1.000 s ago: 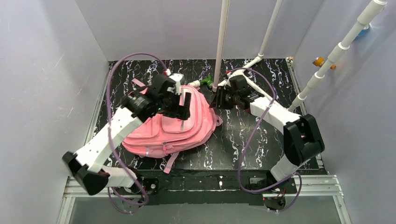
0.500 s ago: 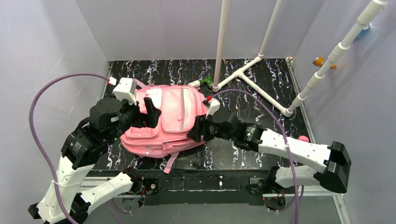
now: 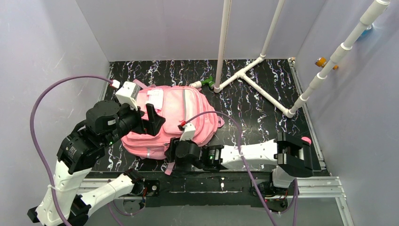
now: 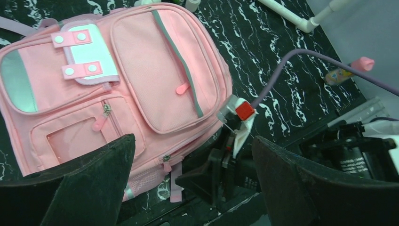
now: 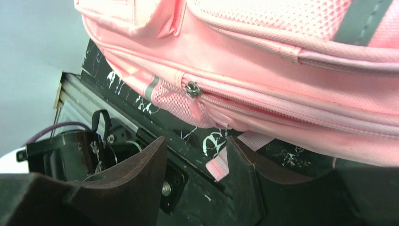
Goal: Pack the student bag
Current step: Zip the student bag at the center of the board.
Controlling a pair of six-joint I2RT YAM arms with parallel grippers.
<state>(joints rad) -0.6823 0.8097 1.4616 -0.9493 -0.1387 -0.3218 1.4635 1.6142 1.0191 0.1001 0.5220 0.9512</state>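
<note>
The bag [image 3: 174,117] is lying flat on the counter [image 3: 254,117], front face up, left of the middle and reaching toward your near edge. Its pockets and grey strip are showing plainly to the top camera.

Your left pincer [image 3: 153,121] is hovering above the bag's left side, tilted down at it. From the left wrist, its fingers [image 4: 94,179] are standing wide apart with nothing between them. The bag is filling the upper left of that view, clear of both fingers.

Your right arm is stretching low along the near edge, and your right pincer [image 3: 173,149] is sitting at the bag's near side, just beside the strap [image 3: 170,165] that is trailing off toward the rail. From the right wrist, that pincer is standing partly open, with a plain gap between its fingers. The strap's end is lying on the counter ahead of the gap, and nothing is being clamped. The bag's lower seam, with its mesh patch and zipper pull [image 5: 191,88], is looming just above and ahead of the fingers. You cannot tell whether a fingertip is touching the fabric.

The purple cable [image 3: 221,117] from your right wrist is arching over the bag's right part. Behind the bag, a white pipe frame [image 3: 263,89] is standing on the counter, with a small green piece [image 3: 207,83] lying at its foot. A pink-capped bottle [image 4: 350,70] is standing near the counter's right edge, well apart from the bag.
</note>
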